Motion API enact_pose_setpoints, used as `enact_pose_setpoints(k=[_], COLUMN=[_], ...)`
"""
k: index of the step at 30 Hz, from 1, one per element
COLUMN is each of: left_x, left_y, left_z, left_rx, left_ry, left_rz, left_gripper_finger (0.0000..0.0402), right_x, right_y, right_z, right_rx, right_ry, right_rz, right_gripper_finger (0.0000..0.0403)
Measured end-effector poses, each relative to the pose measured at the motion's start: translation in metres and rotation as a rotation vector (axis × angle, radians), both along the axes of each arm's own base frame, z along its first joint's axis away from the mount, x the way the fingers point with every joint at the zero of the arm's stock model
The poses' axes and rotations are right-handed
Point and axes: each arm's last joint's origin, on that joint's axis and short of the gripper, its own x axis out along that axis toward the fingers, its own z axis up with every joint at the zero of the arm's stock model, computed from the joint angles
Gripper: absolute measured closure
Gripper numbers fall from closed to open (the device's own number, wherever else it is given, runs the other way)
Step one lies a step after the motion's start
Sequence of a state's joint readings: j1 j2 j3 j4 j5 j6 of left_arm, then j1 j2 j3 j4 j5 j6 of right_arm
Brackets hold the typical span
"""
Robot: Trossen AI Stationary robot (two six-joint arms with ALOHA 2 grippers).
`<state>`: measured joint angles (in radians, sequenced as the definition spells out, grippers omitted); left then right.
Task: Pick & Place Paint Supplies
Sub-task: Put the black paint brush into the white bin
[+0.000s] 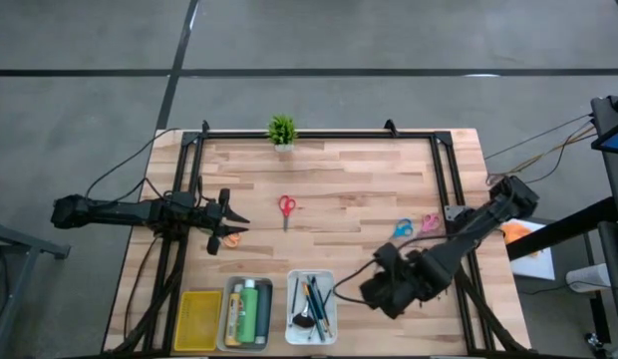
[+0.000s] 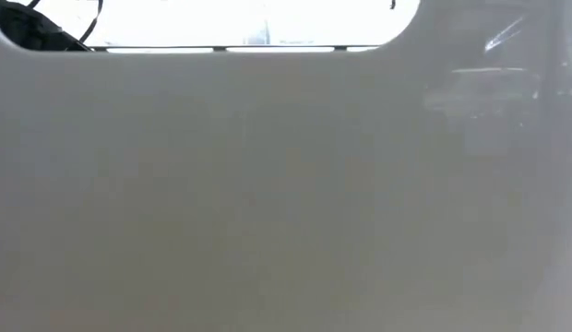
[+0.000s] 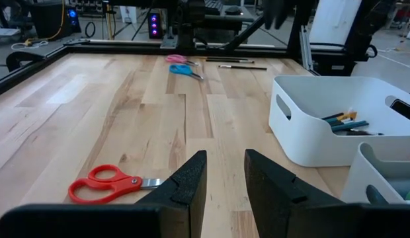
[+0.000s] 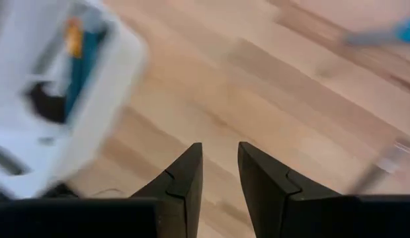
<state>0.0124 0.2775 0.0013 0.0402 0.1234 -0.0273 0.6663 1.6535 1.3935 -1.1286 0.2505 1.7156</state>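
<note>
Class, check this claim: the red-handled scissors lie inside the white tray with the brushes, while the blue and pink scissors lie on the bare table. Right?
Not quite. In the high view the red-handled scissors lie on the bare wooden table, away from the white tray. The blue scissors and pink scissors do lie on the table.

Bench (image 1: 349, 189): pale wood planks, smooth, satin sheen, visible grain; dark metal frame (image 1: 319, 134) along edges. White tray (image 3: 324, 125): smooth moulded plastic, slight gloss. Red scissors (image 3: 106, 185): glossy plastic handles, bright metal blades. Pink scissors (image 3: 175, 59) and blue scissors (image 3: 185, 70): plastic handles. Left end effector (image 3: 225, 192) and right end effector (image 4: 218, 185): matt black plastic fingers. Floor (image 1: 90, 100): grey, smooth, matt, concrete-like.
</note>
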Motion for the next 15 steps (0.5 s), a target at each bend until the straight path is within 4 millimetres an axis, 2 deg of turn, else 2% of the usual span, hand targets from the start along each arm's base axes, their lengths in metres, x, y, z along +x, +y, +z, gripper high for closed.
enact_pose_setpoints(k=[5,9,15], left_x=[0.0,0.0,0.0], left_y=[0.0,0.0,0.0], left_z=[0.0,0.0,0.0], left_rx=[0.0,0.0,0.0], left_ry=[0.0,0.0,0.0], left_rz=[0.0,0.0,0.0], left_gripper_finger=[0.0297,0.0297,0.0297], right_x=[-0.023,-0.037,-0.056], right_y=[0.003,0.002,-0.005], right_z=[-0.008,-0.021,-0.044], right_rx=[-0.032,-0.039,0.035], right_ry=[0.137,0.212,0.232], right_rz=[-0.094,-0.174,-0.294], right_gripper_finger=[0.0307,0.0307,0.0307])
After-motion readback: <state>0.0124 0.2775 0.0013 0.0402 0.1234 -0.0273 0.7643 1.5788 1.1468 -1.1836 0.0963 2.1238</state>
